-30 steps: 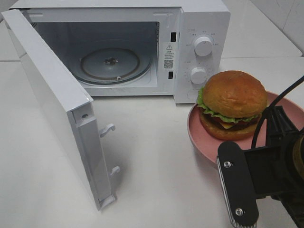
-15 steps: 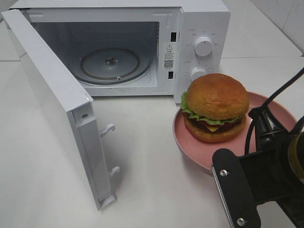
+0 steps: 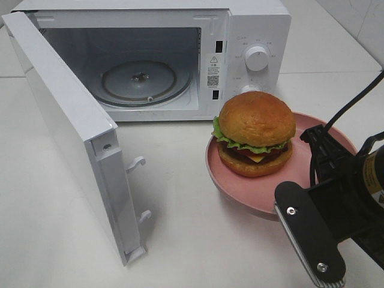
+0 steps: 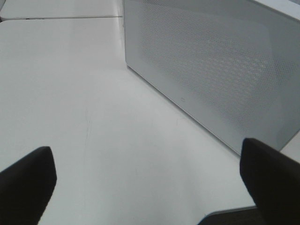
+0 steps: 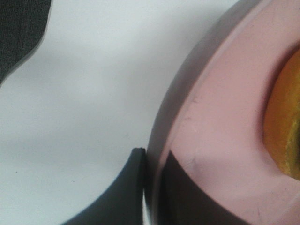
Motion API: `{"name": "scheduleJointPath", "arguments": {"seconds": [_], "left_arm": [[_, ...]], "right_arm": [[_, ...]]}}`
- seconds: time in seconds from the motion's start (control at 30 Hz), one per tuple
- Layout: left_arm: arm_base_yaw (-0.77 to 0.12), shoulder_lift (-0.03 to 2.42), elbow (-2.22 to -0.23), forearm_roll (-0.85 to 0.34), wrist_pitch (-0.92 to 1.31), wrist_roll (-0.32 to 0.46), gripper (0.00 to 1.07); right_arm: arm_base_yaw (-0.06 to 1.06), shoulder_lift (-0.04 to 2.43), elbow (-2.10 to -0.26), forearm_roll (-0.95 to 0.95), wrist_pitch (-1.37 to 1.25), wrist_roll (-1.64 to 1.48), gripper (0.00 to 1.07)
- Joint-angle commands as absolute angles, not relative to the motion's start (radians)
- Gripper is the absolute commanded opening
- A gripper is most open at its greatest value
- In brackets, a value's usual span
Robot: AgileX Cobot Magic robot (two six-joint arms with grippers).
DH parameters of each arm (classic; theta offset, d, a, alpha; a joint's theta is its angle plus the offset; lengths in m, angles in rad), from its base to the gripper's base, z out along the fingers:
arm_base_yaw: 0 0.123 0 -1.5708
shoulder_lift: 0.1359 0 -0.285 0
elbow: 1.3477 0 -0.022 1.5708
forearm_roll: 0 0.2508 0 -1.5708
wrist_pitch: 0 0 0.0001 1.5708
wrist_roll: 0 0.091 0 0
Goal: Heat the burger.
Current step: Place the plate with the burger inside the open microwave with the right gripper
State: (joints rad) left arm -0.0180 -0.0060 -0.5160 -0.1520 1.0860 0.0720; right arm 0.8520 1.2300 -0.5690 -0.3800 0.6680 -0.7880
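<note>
While clamping the rim of the pink plate [image 3: 240,183] in the near-shut right gripper [image 5: 152,192], has carried it leftward this last second, bringing the burger [image 3: 256,133] from the right edge to just right of centre, close before the microwave [image 3: 258,36]. Probably bound for the turntable [image 3: 139,81] past the open door [image 3: 66,120]. Nothing in the left gripper [image 4: 147,180], spread wide. Grip itself hidden behind the wrist in the high view; only a bun sliver in the right wrist view.
</note>
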Motion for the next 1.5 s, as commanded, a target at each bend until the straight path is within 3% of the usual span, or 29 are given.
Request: {"name": "scheduleJointPath", "arguments": {"seconds": [0.03,0.47,1.5], "left_arm": [[-0.017,-0.021,-0.516,-0.154,1.072,0.074,1.00],[-0.017,-0.021,-0.516,-0.154,1.072,0.074,1.00],[-0.017,-0.021,-0.516,-0.154,1.072,0.074,1.00]], "right_arm": [[0.814,1.220,-0.575,-0.340,0.550,-0.949,0.00],[0.710,1.220,-0.577,-0.270,0.511,-1.188,0.00],[0.710,1.365,-0.719,-0.244,0.467,-1.260,0.00]]}}
